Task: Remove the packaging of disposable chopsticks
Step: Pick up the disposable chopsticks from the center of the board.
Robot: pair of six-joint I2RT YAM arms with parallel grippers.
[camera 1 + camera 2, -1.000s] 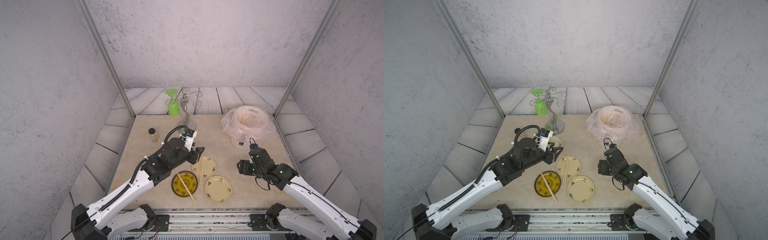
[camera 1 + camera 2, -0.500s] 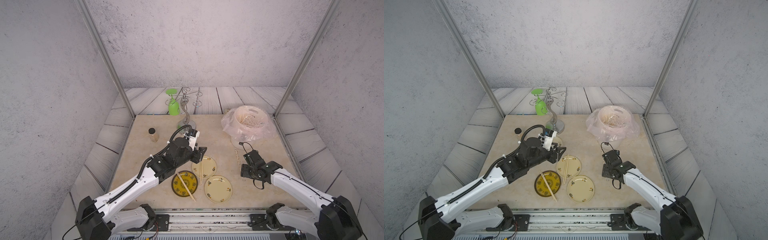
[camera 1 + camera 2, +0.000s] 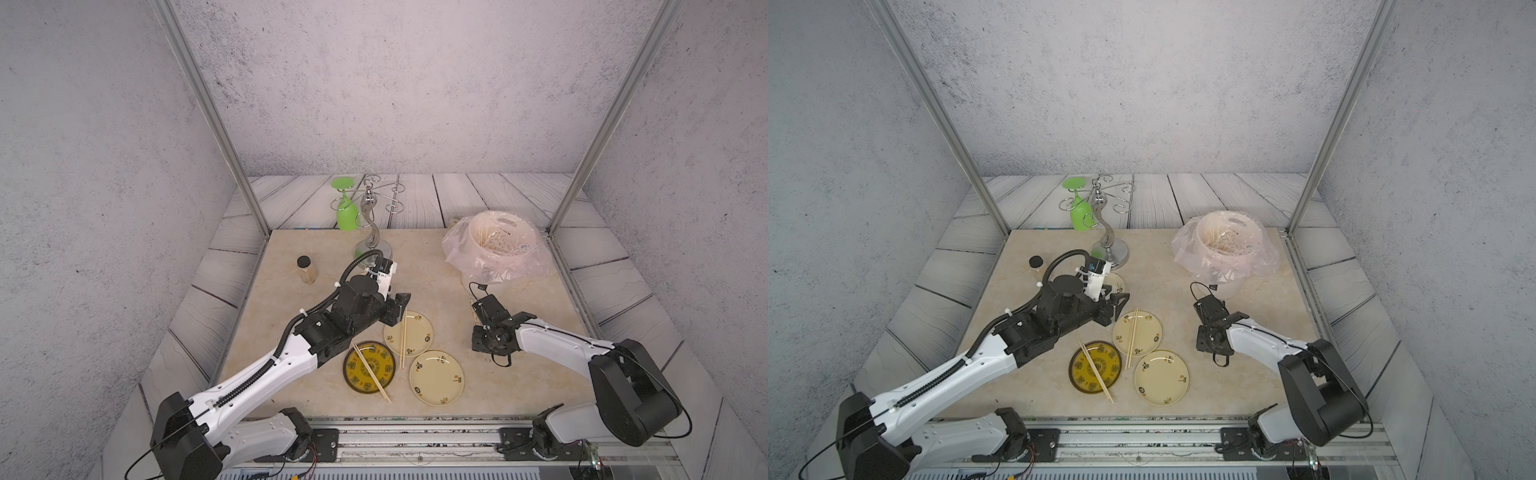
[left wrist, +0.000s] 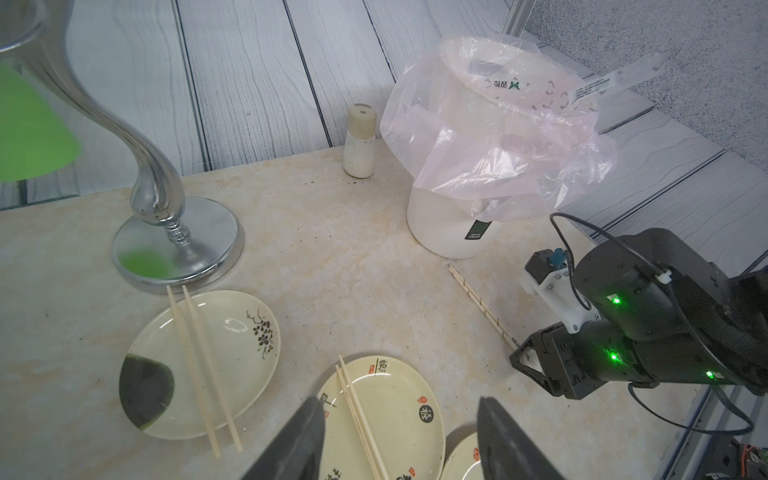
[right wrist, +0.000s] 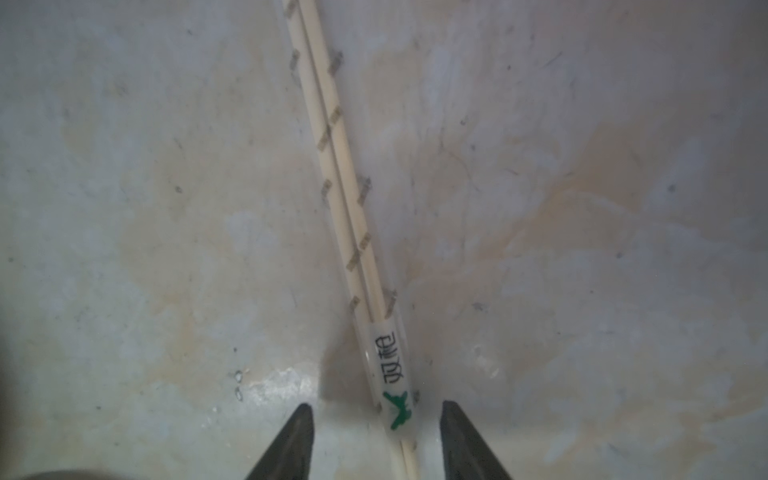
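Clear plastic, printed with black characters and a green mark, forms the sleeve (image 5: 395, 374) around a pair of pale bamboo chopsticks (image 5: 332, 137). The wrapped pair lies flat on the beige marbled worktop (image 5: 582, 208), near the white bin lined with a pinkish bag (image 4: 440, 224). The right gripper (image 5: 377, 404) sits low over the sleeve's printed end. Its black fingers (image 5: 291, 444) are spread either side of that end and touch nothing that shows, probably to set up a pinch there. The left gripper (image 4: 401, 399) hangs above a cream plate with red marks (image 4: 395, 386). Its fingers (image 4: 299, 440) are parted and empty, likely waiting to take the other end. Bare pairs lie across three plates. One cream plate (image 3: 436, 377) has none and probably awaits this pair.
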